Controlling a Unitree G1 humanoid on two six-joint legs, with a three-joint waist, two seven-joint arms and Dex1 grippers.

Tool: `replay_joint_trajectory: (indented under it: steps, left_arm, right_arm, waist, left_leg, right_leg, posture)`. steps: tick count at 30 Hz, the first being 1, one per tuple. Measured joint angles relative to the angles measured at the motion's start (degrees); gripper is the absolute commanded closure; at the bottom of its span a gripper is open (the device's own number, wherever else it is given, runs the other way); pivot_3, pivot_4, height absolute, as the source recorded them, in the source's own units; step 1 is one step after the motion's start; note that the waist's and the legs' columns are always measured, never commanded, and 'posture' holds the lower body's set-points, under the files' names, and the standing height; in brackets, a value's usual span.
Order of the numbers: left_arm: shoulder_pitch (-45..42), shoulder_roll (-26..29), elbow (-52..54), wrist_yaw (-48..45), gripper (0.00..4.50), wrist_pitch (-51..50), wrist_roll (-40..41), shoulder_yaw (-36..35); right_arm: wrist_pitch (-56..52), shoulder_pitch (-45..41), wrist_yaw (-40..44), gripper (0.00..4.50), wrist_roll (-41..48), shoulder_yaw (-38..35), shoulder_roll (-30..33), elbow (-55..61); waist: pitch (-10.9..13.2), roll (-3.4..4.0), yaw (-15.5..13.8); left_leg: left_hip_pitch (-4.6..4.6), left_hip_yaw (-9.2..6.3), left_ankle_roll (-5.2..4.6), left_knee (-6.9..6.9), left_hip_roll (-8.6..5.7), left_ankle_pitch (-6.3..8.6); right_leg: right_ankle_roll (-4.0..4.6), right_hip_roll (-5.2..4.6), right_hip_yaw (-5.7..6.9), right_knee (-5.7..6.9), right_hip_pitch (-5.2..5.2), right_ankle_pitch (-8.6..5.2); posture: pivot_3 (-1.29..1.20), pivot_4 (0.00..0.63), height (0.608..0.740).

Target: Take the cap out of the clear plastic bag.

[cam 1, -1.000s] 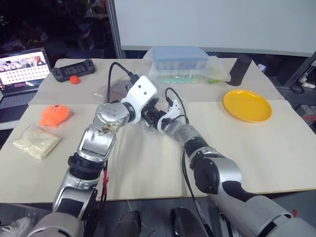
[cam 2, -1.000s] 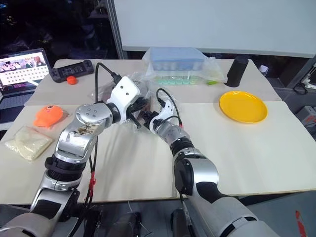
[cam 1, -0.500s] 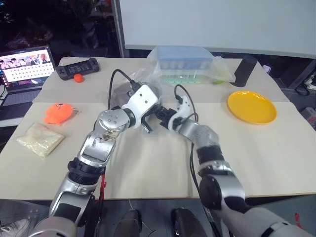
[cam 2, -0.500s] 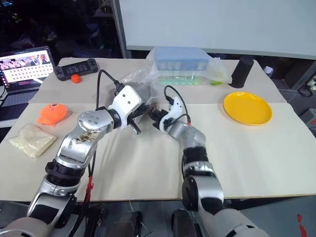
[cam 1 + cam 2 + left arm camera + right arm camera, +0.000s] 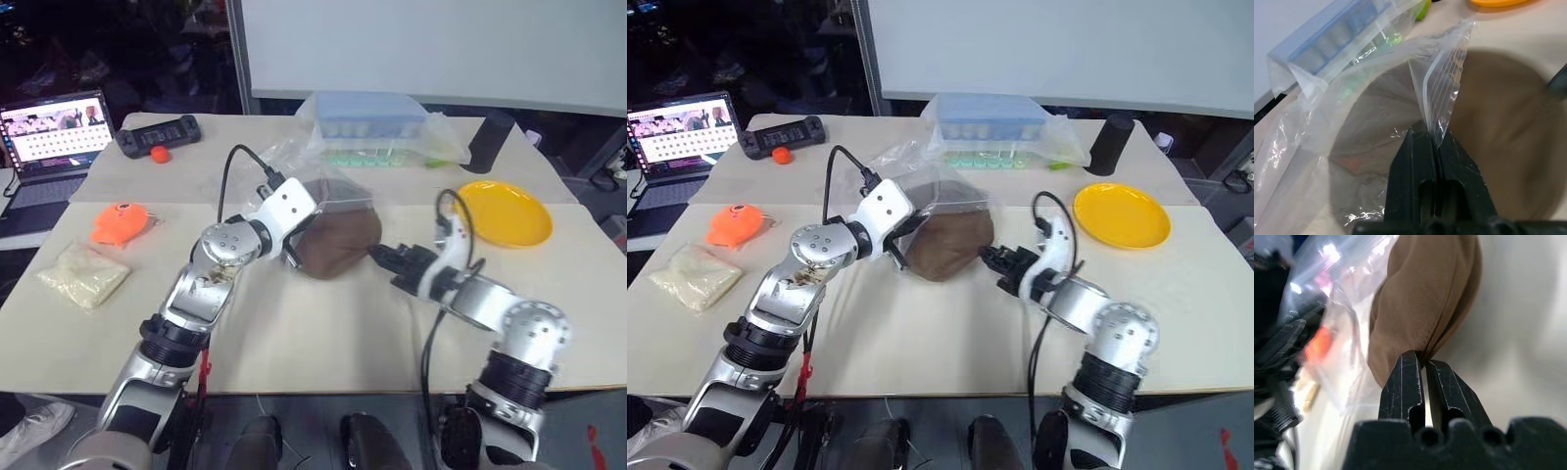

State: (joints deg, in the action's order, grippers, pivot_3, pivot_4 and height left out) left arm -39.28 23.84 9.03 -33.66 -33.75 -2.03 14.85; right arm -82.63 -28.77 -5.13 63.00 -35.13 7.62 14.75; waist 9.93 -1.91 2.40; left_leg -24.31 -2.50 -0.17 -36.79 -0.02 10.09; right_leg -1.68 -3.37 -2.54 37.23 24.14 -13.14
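At mid-table, the cap (image 5: 338, 242) lies mostly drawn out of the clear plastic bag (image 5: 294, 171), its far side still under the film. Right gripper (image 5: 1421, 363) is clenched on the cap's edge. Left gripper (image 5: 1432, 139) is clamped on the bag's rim. Beyond sit a blue-lidded box (image 5: 367, 115) and a yellow plate (image 5: 505, 212).

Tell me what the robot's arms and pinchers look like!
Both arms are shiny silver metal with black joints. The left arm's wrist wears a white block, and a black cable loops off each arm. The left gripper and right gripper each have two flat black fingers.
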Motion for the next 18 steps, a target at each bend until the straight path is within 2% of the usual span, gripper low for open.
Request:
replay_joint_trajectory:
  steps: [4, 9, 13, 18]
  left_arm:
    - [0.2, 0.5, -0.9, -0.6, 4.5, 1.5, -0.1, 0.1]
    - [1.0, 0.9, -2.0, -0.9, 4.5, 2.7, -0.3, 0.3]
    - [1.0, 0.8, -2.4, -1.1, 4.5, 3.4, -0.6, 0.9]
    - [1.0, 0.8, -2.4, -1.4, 4.5, 3.9, -0.9, 1.1]
  right_arm:
    - [-3.9, 5.0, -0.4, 4.47, 13.9, -3.5, 10.9, 2.3]
    - [-3.2, 16.6, 6.1, 4.47, 29.2, -3.9, 30.2, 7.9]
    - [1.3, 19.6, 13.2, 4.47, 30.2, -6.2, 38.0, 11.8]
    - [6.6, 21.3, 21.1, 4.47, 29.2, -12.2, 45.9, 9.1]
  waist:
    - [0.0, 0.08, -0.1]
    - [0.1, 0.11, -0.3]
    - [0.1, 0.11, 0.0]
    - [0.1, 0.1, -0.6]
  left_leg:
    - [-0.07, 0.03, -0.01, 0.0, -0.02, 0.0]
    - [-0.11, 0.08, -0.03, -0.02, -0.03, 0.01]
    - [-0.04, 0.13, -0.07, -0.03, 0.02, -0.02]
    - [-0.08, 0.18, -0.08, -0.03, 0.02, -0.02]
  right_leg:
    - [-0.01, -0.03, 0.0, -0.1, -0.03, -0.01]
    - [-0.33, -0.05, -0.05, -0.23, -0.13, -0.17]
    - [-0.48, 0.03, -0.13, -0.25, -0.18, -0.27]
    - [-0.49, 0.03, -0.13, -0.32, -0.16, -0.28]
  posture:
    - [0.0, 0.15, 0.74]
    - [0.0, 0.15, 0.74]
    - [0.0, 0.15, 0.74]
    - [0.0, 0.15, 0.74]
